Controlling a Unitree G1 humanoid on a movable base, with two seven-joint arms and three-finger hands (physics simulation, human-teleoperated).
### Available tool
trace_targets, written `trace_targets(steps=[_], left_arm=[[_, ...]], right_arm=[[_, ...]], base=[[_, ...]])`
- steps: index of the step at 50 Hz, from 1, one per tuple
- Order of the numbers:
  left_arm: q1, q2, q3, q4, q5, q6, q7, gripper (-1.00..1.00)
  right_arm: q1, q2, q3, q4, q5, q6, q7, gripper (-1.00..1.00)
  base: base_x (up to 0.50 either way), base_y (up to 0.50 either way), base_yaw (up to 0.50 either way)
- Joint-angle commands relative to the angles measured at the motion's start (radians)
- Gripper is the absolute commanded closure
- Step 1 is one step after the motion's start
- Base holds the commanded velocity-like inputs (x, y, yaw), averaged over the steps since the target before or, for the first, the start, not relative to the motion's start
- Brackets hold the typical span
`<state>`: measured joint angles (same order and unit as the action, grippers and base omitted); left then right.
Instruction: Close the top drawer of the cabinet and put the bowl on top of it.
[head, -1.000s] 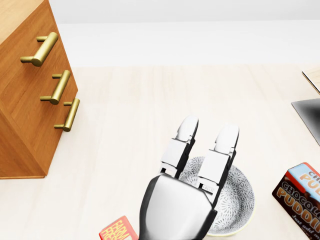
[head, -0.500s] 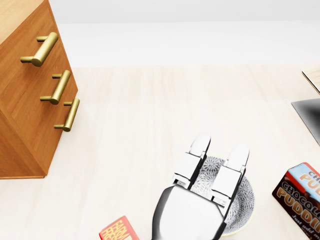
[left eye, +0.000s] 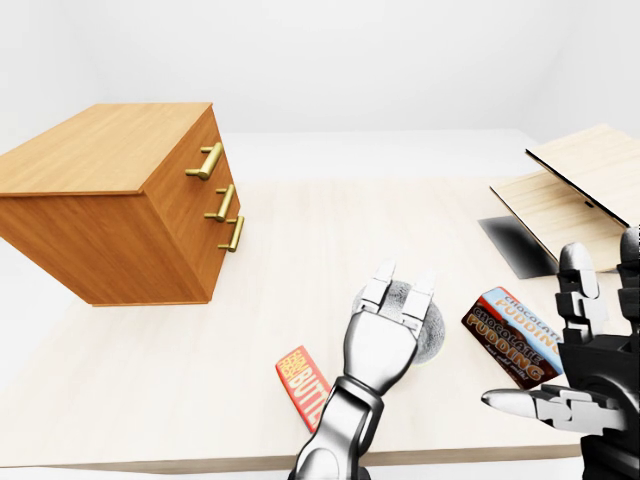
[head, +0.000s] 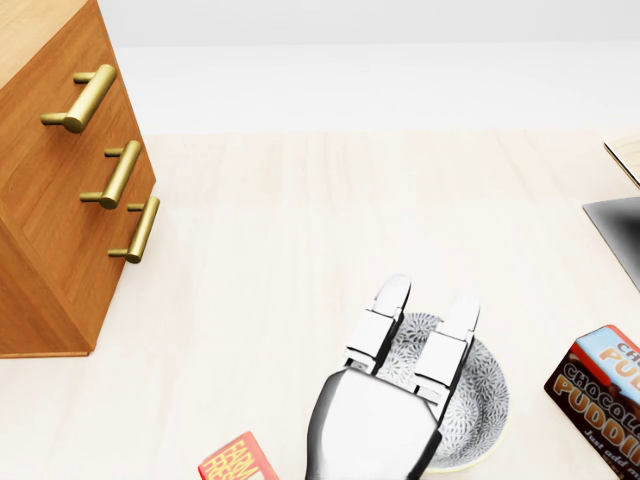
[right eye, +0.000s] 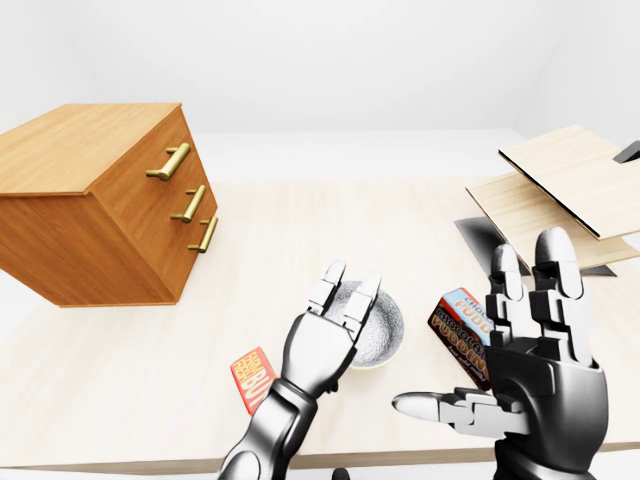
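Note:
A grey-patterned bowl (head: 487, 400) sits on the pale table near the bottom of the head view. My left hand (head: 425, 312) hovers over the bowl's left half with its fingers (head: 388, 305) stretched straight out, open, closed round nothing. To the left stands the wooden cabinet (left eye: 110, 190) with three gold handles (head: 80, 98); its three drawer fronts look flush. My right hand (right eye: 520, 345) is raised at the lower right of the right-eye view, open, fingers up and thumb pointing left, holding nothing.
A chocolate pudding box (head: 605, 395) lies just right of the bowl. A red butter packet (left eye: 303, 388) lies to its left by the table's near edge. Light wooden boards (left eye: 585, 185) above a dark panel (left eye: 515, 245) occupy the right side.
My left hand has drawn back toward the bottom of the head view, so its fingertips now end just past the bowl's far rim. The bowl, cabinet and boxes have not moved.

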<state>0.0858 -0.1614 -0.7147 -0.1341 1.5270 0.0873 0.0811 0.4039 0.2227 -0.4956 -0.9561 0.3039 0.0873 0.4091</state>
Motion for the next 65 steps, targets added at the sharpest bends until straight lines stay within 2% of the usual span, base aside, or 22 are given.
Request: trace_targets(steps=[1, 29, 48, 65], left_arm=[[-0.039, -0.027, 0.050, 0.108, -0.033, 0.000, 0.031, -1.00], [-0.081, -0.069, 0.086, 0.266, -0.047, 0.000, 0.093, -1.00], [-0.066, -0.067, 0.060, 0.305, -0.008, 0.000, 0.085, -1.00], [-0.072, -0.075, 0.068, 0.338, -0.008, 0.000, 0.097, -1.00]], right_arm=[[0.004, -0.002, 0.011, 0.000, -0.006, 0.000, -0.005, -1.00], [-0.002, -0.003, -0.014, -0.008, 0.017, 0.000, 0.000, -1.00], [-0.004, -0.002, -0.024, -0.013, 0.026, 0.000, 0.001, -1.00], [-0.007, -0.004, -0.030, -0.017, 0.031, 0.000, 0.000, -1.00]], base=[[0.00, 0.00, 0.00], [0.00, 0.00, 0.00], [0.00, 0.00, 0.00], [0.00, 0.00, 0.00]])
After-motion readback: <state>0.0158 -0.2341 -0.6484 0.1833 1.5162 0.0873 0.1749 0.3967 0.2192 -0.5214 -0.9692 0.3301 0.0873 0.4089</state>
